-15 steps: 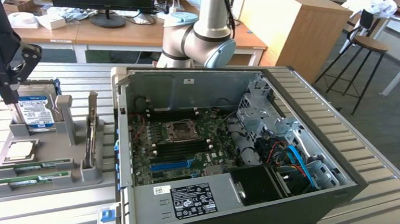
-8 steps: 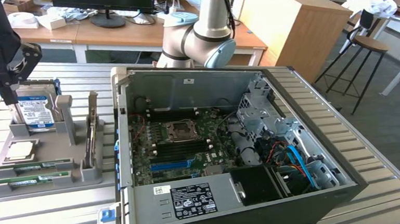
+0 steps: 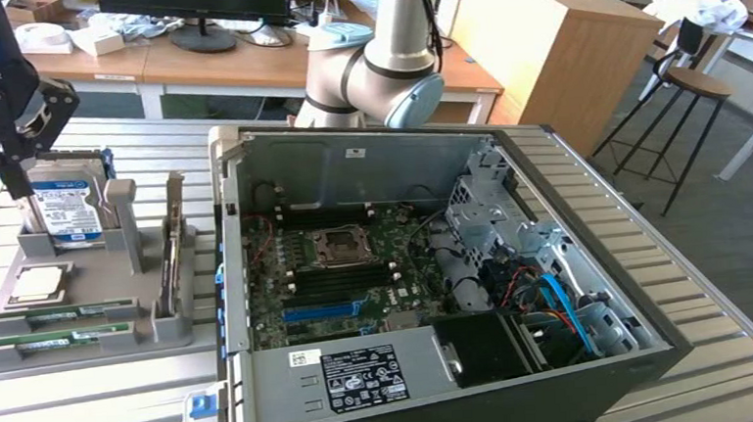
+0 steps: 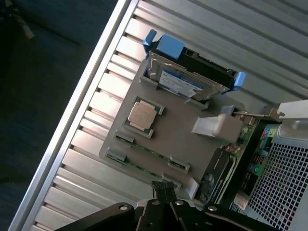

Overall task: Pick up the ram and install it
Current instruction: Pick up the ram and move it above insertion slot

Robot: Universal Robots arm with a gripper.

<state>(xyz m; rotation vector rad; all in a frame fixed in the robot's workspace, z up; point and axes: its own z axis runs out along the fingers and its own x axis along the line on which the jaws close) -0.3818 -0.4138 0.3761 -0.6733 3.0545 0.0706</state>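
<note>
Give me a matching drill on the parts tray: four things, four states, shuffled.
1. long green RAM stick with black chips
2. silver metal hard drive with blue-white label
3. square silver processor chip
4. black robot gripper

A. standing on edge in the grey plastic tray
B. shut, above the tray
C. standing on edge in a long slot
D. lying flat in a square recess

Pairs: 1-C, 2-A, 3-D, 4-B

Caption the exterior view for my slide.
Shut gripper above the grey parts tray holding the ram sticks, beside the open computer case.
</note>
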